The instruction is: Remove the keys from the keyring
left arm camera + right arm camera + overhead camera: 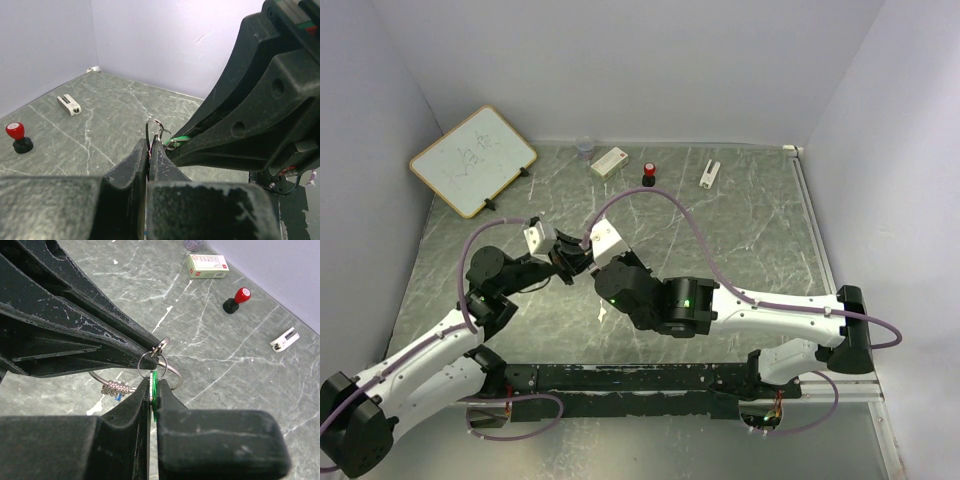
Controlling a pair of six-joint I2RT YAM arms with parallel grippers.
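Both grippers meet above the middle of the table. My left gripper (570,262) is shut on the thin wire keyring (153,120), which sticks up from between its fingertips (142,150). My right gripper (592,262) is shut on the green-headed key (155,376), seen edge-on between its pads. That key hangs from a small ring (150,361) linked to the larger keyring (175,374), which carries a metal coil (116,388). A bit of blue (117,396) shows under the coil. The green head also shows in the left wrist view (181,139). Other keys are hidden.
At the back stand a whiteboard (472,160), a clear cup (585,148), a small white box (609,161), a red-capped black knob (649,172) and a small white clip-like object (709,173). Purple cables arch over both arms.
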